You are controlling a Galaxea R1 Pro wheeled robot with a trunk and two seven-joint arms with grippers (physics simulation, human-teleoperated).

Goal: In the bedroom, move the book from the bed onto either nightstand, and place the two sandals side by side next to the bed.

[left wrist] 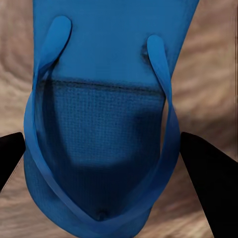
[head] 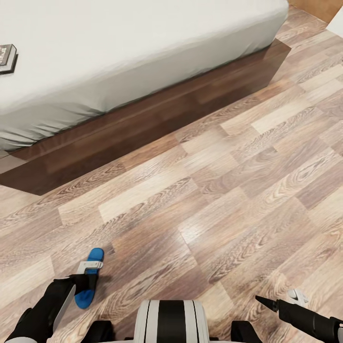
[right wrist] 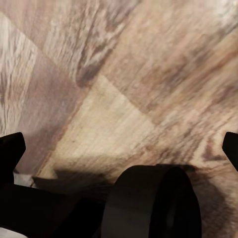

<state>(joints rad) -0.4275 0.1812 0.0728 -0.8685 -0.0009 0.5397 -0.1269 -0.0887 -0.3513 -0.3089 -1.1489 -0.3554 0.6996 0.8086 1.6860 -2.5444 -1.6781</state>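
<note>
Left gripper (left wrist: 106, 148): your nearest item; fingers closed, one dark tip on either side of the sandal, both touching it. Closed, holding it.
Sandal (left wrist: 99, 99): bright blue, held above the wood floor (head: 214, 200), straps up, toe post toward the wrist camera. Head view shows it in the left gripper in front of the robot base (head: 170, 321), well apart from the bed.
Second sandal: no blue twin on the stretch of floor you can see; you will have to look for it.
Right gripper (head: 259, 300): dark pointed tip over bare floor. Right wrist view has fingertips at both frame edges, so it reads as apart and empty.
Book (head: 7, 57): still on the mattress near the bed's left edge, cut off by the frame.
Bed (head: 143, 119): dark frame side runs diagonally; the floor along it is the likely drop spot.
Risk, thin sole: a flat sole gives little to bite; holding too high likely pinches only straps, and the sandal dangles or slips.
Risk, too low: when setting it down, fingertips could jam on the planks and shove the sandal away.
Risk, off-centre: holding unevenly could spin it.
Base: the sandal is in the left gripper, so driving forward carries it along.
Risk, pairing: placing this one without knowing where the twin is may force a redo.
</note>
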